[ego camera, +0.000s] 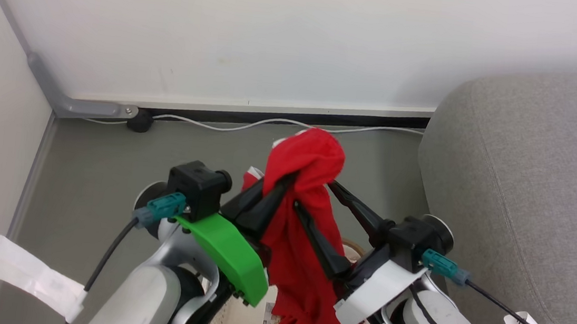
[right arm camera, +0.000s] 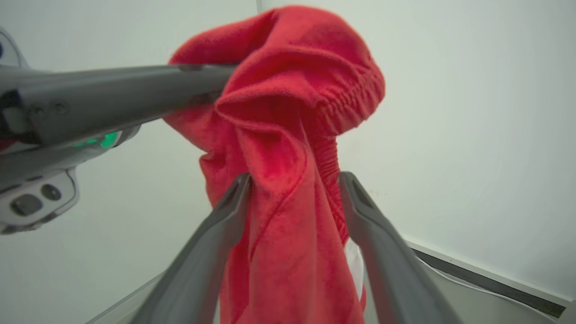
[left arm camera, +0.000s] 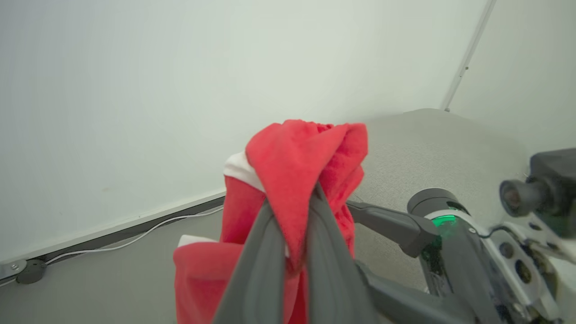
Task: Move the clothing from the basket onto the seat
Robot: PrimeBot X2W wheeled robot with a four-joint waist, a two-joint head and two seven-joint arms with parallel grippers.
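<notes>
From my station I see the clothing (ego camera: 297, 290) lifted off the floor in the middle of the head view, a long red bundle with a bit of white trim (left arm camera: 238, 168) at its top; its lower end hangs down over the basket (ego camera: 246, 322), whose cream perforated wall and small label sticker (ego camera: 269, 316) show at the near edge between the arms. The left gripper (ego camera: 280, 188) reaches in from the near left, and its fingers (left arm camera: 261, 252) are pressed close together with a fold of the red fabric pinched between them; the cloth bunches over their tips and hides the very ends. The right gripper (ego camera: 313, 194) comes in from the near right with its fingers (right arm camera: 211, 243) spread well apart; the hanging cloth passes between them, one finger lying across the near face of the fabric and the other on its far side; the left one of the pair touches the cloth in the right wrist view, but I cannot tell whether either presses on it. The seat (ego camera: 523, 195) fills the right of the scene, grey and rounded, apart from the garment. A white cable (ego camera: 250, 124) runs along the foot of the far wall over the grey floor (ego camera: 108, 166); a strip of white tape (ego camera: 34, 275) lies at the near left.
</notes>
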